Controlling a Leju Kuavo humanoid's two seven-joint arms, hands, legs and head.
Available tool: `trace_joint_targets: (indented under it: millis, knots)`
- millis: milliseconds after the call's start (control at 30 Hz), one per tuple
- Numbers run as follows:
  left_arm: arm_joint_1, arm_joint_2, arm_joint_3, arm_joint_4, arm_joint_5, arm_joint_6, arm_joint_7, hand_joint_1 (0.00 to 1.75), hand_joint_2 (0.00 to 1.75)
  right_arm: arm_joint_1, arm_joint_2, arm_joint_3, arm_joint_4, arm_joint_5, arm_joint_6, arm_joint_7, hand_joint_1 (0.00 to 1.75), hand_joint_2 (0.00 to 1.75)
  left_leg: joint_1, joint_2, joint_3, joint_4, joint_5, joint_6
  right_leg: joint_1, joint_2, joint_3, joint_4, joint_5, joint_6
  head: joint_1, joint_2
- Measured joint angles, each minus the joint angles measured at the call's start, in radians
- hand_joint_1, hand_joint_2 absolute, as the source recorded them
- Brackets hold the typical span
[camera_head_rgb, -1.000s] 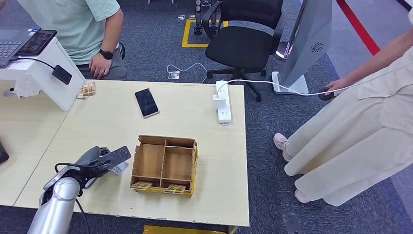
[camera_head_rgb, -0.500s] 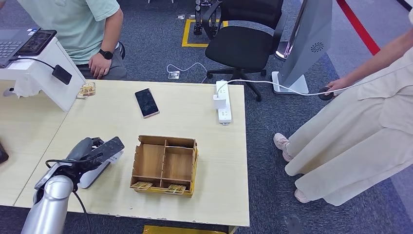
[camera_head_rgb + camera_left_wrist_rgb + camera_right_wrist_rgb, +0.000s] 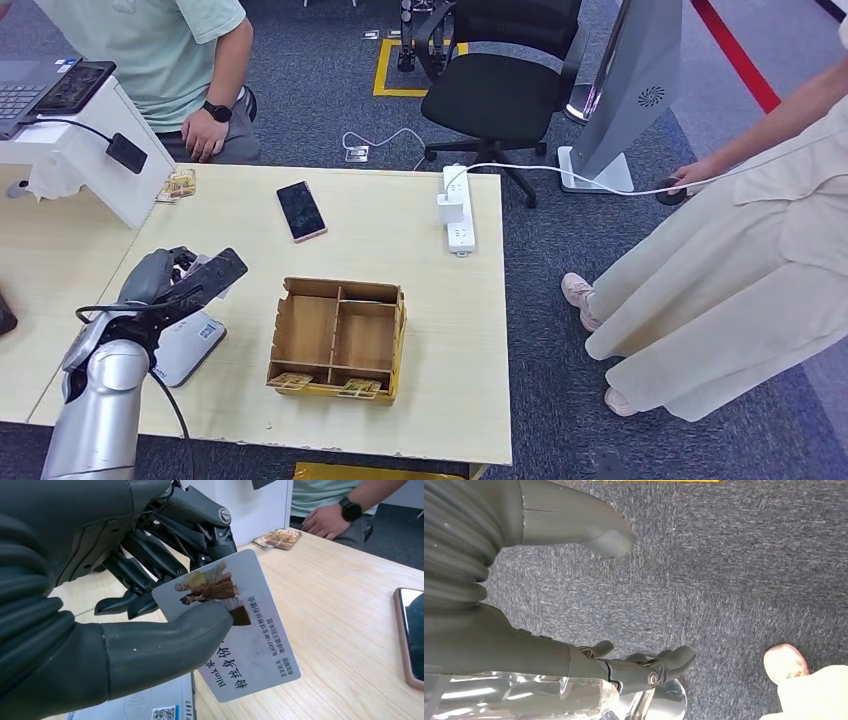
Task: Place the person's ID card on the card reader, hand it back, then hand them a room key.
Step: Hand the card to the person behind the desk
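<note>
My left hand (image 3: 165, 283) hovers over the left part of the table, just beyond the grey card reader (image 3: 186, 346). It pinches the ID card (image 3: 212, 277) between thumb and fingers. Up close, the ID card (image 3: 238, 630) is pale grey with a photo and printed text, the thumb (image 3: 165, 647) lies on its face, and a corner of the card reader (image 3: 152, 708) lies below it. Room key cards (image 3: 291, 380) lie in the front slots of a wooden divided box (image 3: 337, 336). My right hand (image 3: 624, 667) hangs over the carpet with fingers apart, holding nothing.
A seated person in a green shirt rests a hand (image 3: 204, 135) at the table's far edge, by a small stack of cards (image 3: 180, 184). A phone (image 3: 301, 210) and a power strip (image 3: 458, 209) lie farther back. Another person in beige (image 3: 740, 270) stands to the right.
My left hand has lifted the ID card off the card reader and carried it away from me toward the seated person; the reader now lies uncovered.
</note>
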Motion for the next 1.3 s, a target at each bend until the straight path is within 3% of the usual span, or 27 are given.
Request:
trace_joint_targets:
  millis: [267, 567, 933, 1300]
  knots:
    - [-0.052, -0.047, -0.002, 0.002, -0.041, 0.04, -0.045, 1.75, 1.75, 0.001, 0.005, -0.012, -0.012, 0.016, 0.004, 0.002, 0.0, 1.75, 0.0, -0.001, 0.0, 0.0, 0.0, 0.0, 0.0, -0.001, -0.001, 0.0, 0.0, 0.0, 0.0, 0.0]
    - [-0.21, -0.198, -0.032, 0.095, -0.216, 0.216, -0.074, 1.75, 1.75, 0.001, 0.038, -0.021, -0.047, 0.04, 0.021, 0.016, 0.0, 1.75, 0.0, 0.0, 0.0, 0.002, 0.0, 0.0, 0.0, 0.0, 0.0, 0.0, 0.001, 0.0, 0.0, 0.0]
    - [-0.334, -0.344, -0.041, 0.13, -0.413, 0.4, -0.069, 1.75, 1.75, 0.008, 0.049, -0.025, -0.044, 0.061, 0.021, -0.006, 0.0, 1.75, 0.0, -0.001, -0.001, 0.001, 0.0, 0.0, 0.0, 0.0, -0.001, 0.0, 0.0, 0.0, 0.0, 0.0]
    - [-0.404, -0.375, -0.004, 0.13, -0.552, 0.453, -0.081, 1.75, 1.75, 0.026, 0.06, -0.025, -0.038, 0.082, 0.023, -0.003, 0.0, 1.75, 0.0, -0.001, -0.001, 0.001, 0.0, 0.0, 0.0, 0.0, -0.001, 0.0, 0.0, 0.0, 0.0, 0.0]
